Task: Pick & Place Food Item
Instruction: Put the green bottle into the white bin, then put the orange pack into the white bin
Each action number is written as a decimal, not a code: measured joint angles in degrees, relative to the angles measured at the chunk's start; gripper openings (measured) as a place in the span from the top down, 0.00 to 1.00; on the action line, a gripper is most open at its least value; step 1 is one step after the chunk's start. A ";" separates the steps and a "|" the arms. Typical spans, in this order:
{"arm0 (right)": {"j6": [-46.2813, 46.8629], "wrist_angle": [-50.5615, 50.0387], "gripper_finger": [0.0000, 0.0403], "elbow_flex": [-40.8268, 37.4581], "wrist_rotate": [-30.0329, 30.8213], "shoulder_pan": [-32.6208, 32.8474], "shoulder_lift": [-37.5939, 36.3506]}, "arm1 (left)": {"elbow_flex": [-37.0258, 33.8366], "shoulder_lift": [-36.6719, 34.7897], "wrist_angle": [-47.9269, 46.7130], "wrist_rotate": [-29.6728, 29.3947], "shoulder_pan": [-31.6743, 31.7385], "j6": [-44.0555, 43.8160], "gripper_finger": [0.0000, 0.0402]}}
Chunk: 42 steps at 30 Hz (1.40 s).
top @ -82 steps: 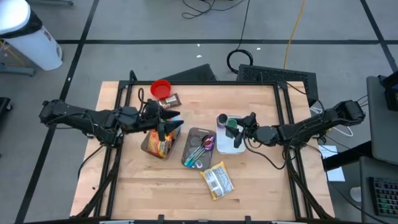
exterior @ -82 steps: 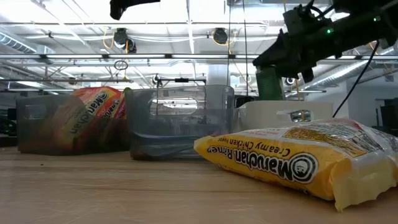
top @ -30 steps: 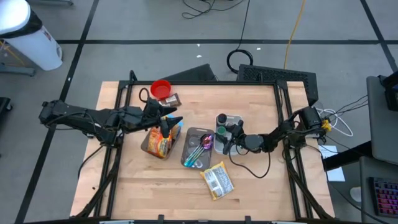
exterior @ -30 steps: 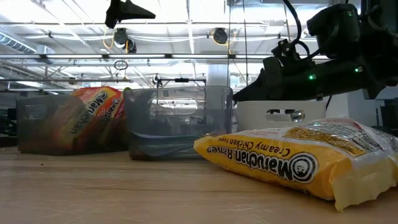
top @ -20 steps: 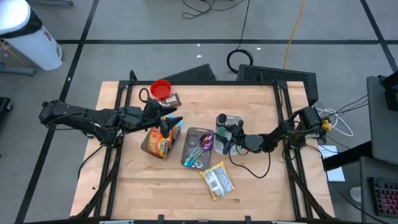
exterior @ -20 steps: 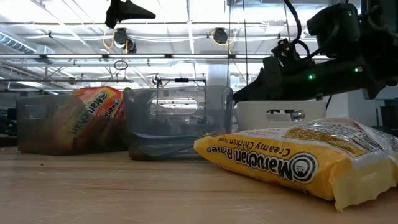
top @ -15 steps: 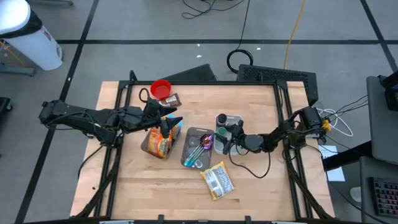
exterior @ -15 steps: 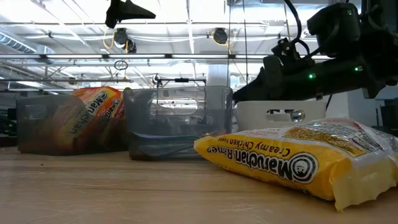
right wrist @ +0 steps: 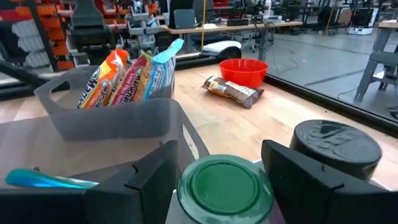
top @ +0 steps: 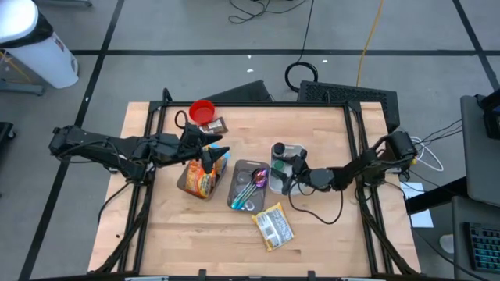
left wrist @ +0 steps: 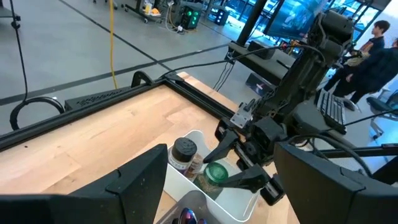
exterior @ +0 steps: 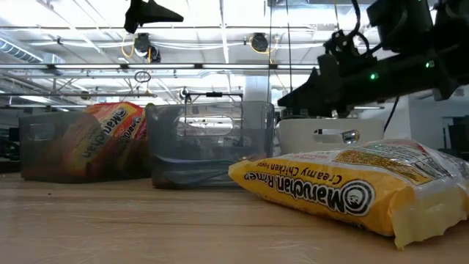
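Right wrist view: we see right gripper with fingers spread either side of green-lidded jar, opening to let it go after setting it down. Jar stands in white bin beside black-lidded jar. For clean release, we judge: open fingers, back away, avoid nudging either jar. Left gripper hangs wide open, empty, above snack bin. Ramen packet lies loose on surface.
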 joint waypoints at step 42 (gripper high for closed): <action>0.28 -3.81 0.43 -0.02 0.20 -6.24 -44.06 | 0.02 0.02 18.90 11.28 11.62 3.95 0.26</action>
